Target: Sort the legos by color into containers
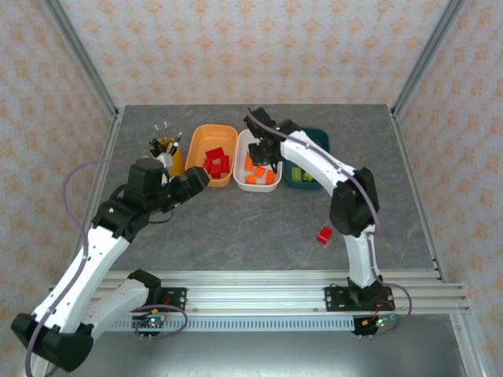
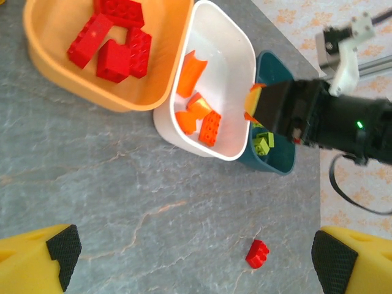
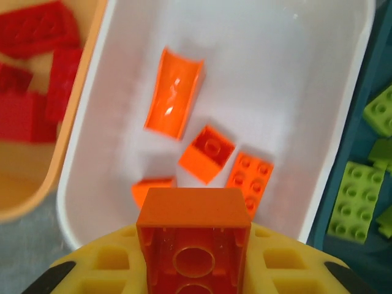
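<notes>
An orange brick (image 3: 195, 236), hollow underside turned to the wrist camera and studs facing away, sits clamped in the right gripper (image 1: 263, 149) above the white tub (image 3: 275, 55), near the middle of the worktop's (image 1: 236, 236) far edge. The frame cuts the brick off, so its long axis cannot be told. Loose orange pieces (image 3: 174, 98) lie in the tub below. Red bricks (image 2: 113, 43) sit in the orange tub (image 2: 55, 30) to its left, lime ones (image 3: 349, 208) in the teal tub (image 2: 278, 164) to its right. The left wrist view adds a lone red brick (image 2: 258, 253) on bare worktop, well to the right of the wide-open left gripper (image 2: 196, 254)
</notes>
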`<control>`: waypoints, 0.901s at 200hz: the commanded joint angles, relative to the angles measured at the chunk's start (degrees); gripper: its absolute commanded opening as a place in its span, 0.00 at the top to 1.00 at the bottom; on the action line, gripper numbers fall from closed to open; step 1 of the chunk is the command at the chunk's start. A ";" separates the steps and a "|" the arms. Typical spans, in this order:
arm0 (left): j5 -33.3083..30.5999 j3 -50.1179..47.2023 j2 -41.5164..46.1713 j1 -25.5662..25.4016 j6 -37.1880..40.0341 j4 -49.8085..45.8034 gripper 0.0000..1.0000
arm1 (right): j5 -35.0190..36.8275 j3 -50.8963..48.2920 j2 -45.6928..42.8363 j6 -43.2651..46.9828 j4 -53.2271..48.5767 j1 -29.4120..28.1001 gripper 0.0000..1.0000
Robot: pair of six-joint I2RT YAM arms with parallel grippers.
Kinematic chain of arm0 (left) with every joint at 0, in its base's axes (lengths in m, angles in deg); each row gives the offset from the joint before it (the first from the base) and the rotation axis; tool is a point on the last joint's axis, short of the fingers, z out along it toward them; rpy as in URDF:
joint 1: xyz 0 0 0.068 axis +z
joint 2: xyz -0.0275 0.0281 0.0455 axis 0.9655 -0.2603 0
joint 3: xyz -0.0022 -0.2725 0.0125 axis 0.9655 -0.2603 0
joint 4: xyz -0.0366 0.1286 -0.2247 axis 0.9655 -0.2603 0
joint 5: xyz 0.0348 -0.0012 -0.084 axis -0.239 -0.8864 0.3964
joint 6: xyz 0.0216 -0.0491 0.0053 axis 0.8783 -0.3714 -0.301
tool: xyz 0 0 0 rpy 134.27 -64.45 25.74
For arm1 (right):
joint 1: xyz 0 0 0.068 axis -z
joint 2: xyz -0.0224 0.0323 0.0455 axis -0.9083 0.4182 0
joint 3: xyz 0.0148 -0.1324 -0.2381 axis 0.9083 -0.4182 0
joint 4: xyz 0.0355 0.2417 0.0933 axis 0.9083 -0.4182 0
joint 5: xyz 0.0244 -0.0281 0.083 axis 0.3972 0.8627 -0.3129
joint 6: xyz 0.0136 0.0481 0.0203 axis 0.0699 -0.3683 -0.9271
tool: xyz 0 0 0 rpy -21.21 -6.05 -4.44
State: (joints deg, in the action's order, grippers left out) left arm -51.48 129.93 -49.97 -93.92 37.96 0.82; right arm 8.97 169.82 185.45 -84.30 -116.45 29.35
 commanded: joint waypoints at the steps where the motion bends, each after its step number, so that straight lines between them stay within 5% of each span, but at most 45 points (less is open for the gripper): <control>1: 1.54 2.98 -4.24 -0.42 2.50 7.29 0.00 | 2.20 8.09 7.68 -4.14 -6.66 2.08 0.72; 60: 3.48 8.53 -16.05 -0.55 4.87 12.17 0.00 | 1.09 23.86 21.60 -5.70 -11.20 4.87 0.63; 95: 3.34 9.67 -18.58 -0.94 5.59 11.65 0.00 | -0.58 25.24 23.24 -5.85 -11.45 5.16 0.45; 121: 1.57 9.99 -19.56 -1.01 5.45 9.53 0.00 | -1.59 25.91 21.10 -5.59 -11.54 5.12 0.37; 180: -3.13 11.13 -20.95 -1.83 4.11 7.80 0.00 | 0.20 14.87 4.42 -6.55 -5.79 4.02 0.39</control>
State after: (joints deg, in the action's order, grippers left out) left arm -52.53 138.30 -69.58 -94.81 41.98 9.89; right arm 7.68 188.79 201.91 -89.63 -124.84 34.29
